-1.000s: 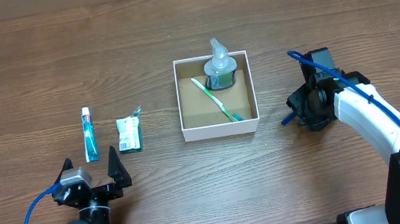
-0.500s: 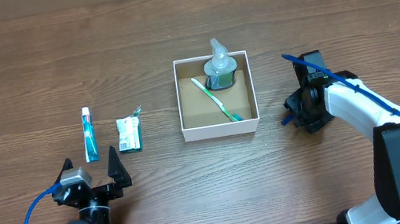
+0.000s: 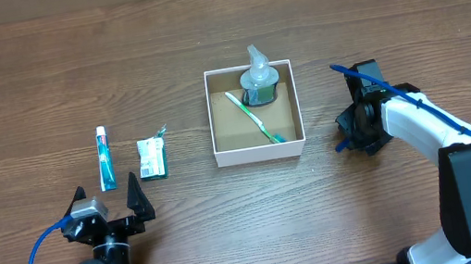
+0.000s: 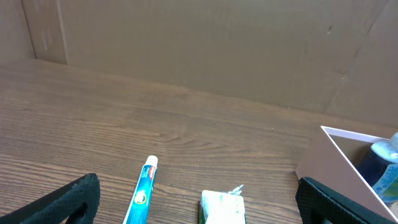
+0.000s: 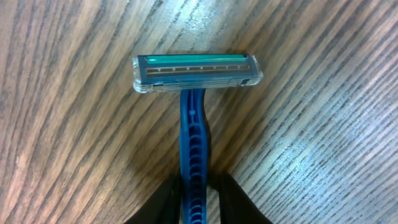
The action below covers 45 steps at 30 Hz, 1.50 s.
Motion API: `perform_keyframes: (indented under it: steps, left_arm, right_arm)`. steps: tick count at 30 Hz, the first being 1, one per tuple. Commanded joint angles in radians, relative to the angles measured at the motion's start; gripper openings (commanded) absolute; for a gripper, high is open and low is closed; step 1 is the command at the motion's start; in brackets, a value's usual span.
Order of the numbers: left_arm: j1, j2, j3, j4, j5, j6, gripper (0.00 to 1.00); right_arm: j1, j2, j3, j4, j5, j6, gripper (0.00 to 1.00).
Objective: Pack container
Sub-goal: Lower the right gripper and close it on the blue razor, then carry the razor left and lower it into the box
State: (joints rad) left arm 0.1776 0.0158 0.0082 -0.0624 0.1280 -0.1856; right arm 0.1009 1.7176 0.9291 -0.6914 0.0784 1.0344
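With a blue razor's handle between the right gripper's still-closing fingers and the left gripper [image 3: 107,200] spread idle, the razor is judged not yet in hand, and closing the grip on it, before a carry over the wall into the container [image 3: 261,153], at the middle of the table [image 3: 21,70], is called for.

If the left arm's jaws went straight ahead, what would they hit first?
Probably the toothpaste tube, lying just ahead; the small packet beside it is nearly in line too. They might pass over it, though.

Right of the container [image 3: 261,153], the right arm [image 3: 422,127]: white shell, black joints, blue cable [image 3: 364,76]. Left of it, the left arm [image 3: 102,241] is black, silver-capped, blue-cabled too.
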Motion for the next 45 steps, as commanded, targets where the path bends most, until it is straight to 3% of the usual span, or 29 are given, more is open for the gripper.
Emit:
perform_keyframes:
  steps: [1,5,14,24,29,37,45]
  left_arm:
    - [0.005,-0.010,-0.003,-0.001,0.014,-0.016,1.00]
    - [0.005,-0.010,-0.003,-0.001,0.014,-0.016,1.00]
    - [0.005,-0.010,-0.003,-0.001,0.014,-0.016,1.00]
    - [0.005,-0.010,-0.003,-0.001,0.014,-0.016,1.00]
    - [0.005,-0.010,-0.003,-0.001,0.014,-0.016,1.00]
    - [0.005,-0.010,-0.003,-0.001,0.014,-0.016,1.00]
    - [0.005,-0.010,-0.003,-0.001,0.014,-0.016,1.00]
  right_arm:
    - [0.002,0.017,-0.003,-0.010,0.015,-0.018,0.20]
    - [0.002,0.017,0.039,-0.050,0.053,-0.070,0.13]
    - [0.002,0.016,0.213,-0.228,0.147,-0.164,0.11]
    - [0.089,-0.024,0.628,-0.512,0.135,-0.450,0.13]
    - [0.216,-0.095,0.690,-0.511,0.052,-0.569,0.13]
    - [0.453,-0.105,0.688,-0.500,0.048,-0.571,0.17]
    - [0.560,-0.082,0.663,-0.376,0.048,-0.571,0.17]
